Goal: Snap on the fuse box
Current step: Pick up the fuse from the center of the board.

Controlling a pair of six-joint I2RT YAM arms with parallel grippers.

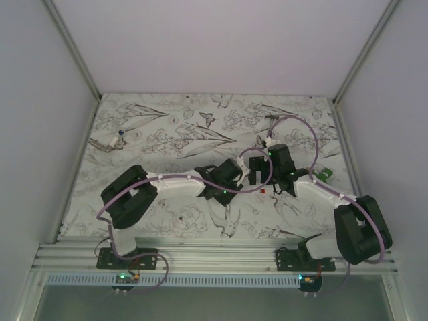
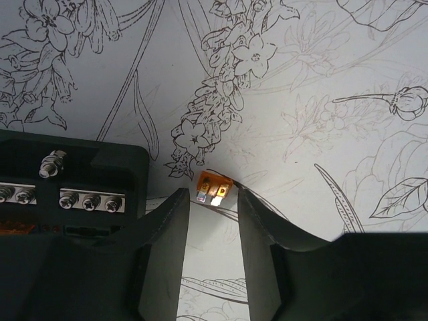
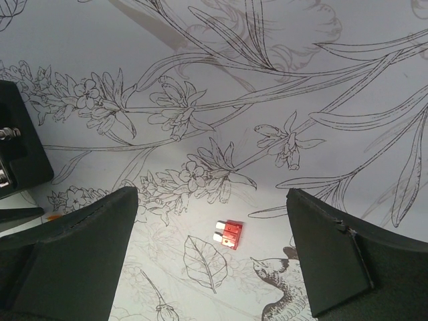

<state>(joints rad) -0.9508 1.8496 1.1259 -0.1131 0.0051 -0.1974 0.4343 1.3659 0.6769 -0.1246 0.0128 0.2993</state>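
Observation:
The fuse box [image 2: 73, 194], black with silver screws, lies at the left of the left wrist view, beside the left finger; its corner [image 3: 20, 140] also shows at the left edge of the right wrist view. My left gripper [image 2: 212, 200] hangs over the table with its jaws partly apart and nothing between them. A small orange fuse [image 2: 215, 188] lies on the cloth just past its fingertips. My right gripper [image 3: 210, 197] stands wide open above a red fuse [image 3: 229, 234], which lies flat on the cloth and touches neither finger.
The table [image 1: 167, 127] is covered with a flower-and-bird print cloth. A green object [image 1: 324, 175] lies by the right arm's elbow. A small hammer [image 1: 107, 142] rests at the far left. Grey walls close in three sides.

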